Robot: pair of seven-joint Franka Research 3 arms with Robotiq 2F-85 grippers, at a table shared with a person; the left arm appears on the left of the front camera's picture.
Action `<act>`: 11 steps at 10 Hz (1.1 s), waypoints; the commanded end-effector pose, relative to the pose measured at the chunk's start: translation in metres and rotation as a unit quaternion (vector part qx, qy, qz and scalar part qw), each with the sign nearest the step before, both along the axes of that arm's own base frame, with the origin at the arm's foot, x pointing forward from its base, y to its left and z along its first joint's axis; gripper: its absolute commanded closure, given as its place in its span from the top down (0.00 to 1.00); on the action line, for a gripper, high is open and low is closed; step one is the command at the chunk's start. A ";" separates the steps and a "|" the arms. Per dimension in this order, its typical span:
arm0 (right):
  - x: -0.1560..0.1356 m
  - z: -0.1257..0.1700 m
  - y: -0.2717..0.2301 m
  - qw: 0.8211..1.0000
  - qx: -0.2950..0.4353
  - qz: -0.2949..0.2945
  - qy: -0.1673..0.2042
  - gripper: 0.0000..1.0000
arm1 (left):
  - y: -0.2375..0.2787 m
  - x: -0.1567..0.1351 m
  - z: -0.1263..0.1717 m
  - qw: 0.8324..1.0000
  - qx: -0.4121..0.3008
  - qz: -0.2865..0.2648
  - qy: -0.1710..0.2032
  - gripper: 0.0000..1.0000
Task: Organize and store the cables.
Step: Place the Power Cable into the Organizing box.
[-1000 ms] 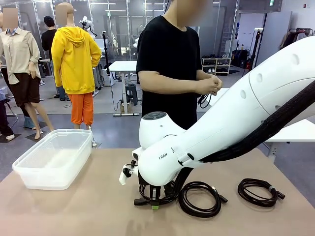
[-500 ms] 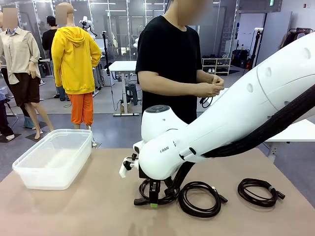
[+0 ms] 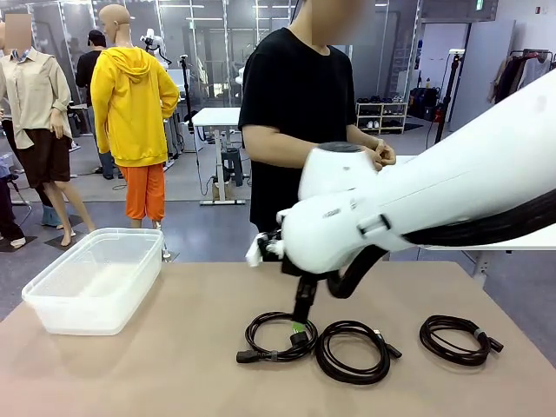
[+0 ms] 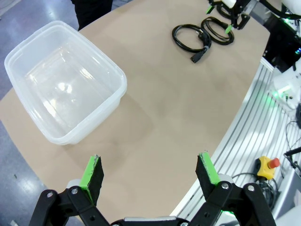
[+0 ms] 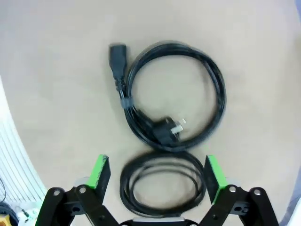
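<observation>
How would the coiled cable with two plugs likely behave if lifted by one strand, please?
The coiled cable looks thin and floppy, so it would probably sag. Its loops seem tied at one spot, so they might spread. The plugs would likely dangle.

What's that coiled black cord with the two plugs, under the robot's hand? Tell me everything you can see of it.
It is a thin black power cord, wound in a loose round coil and lying flat on the tan table. One end has a blocky black connector, the other a round plug with metal pins. Its edge meets or nearly meets a second coil. The right gripper hangs open above, not gripping it.
</observation>
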State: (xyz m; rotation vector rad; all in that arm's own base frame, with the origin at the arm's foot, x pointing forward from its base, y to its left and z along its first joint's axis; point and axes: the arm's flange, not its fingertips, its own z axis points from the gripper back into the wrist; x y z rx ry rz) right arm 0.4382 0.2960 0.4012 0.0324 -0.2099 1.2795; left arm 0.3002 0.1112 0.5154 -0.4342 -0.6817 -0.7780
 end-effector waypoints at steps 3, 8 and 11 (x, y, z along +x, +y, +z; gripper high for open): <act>0.003 0.023 -0.135 0.992 0.085 -0.096 -0.001 1.00 | 0.001 0.000 0.000 1.000 -0.005 -0.009 -0.004 1.00; 0.001 0.020 -0.305 0.940 0.173 -0.292 -0.033 1.00 | 0.001 0.000 0.000 1.000 -0.005 -0.009 -0.004 1.00; -0.005 -0.004 -0.358 0.917 0.188 -0.351 -0.022 1.00 | 0.001 0.000 0.000 1.000 -0.005 -0.009 -0.004 1.00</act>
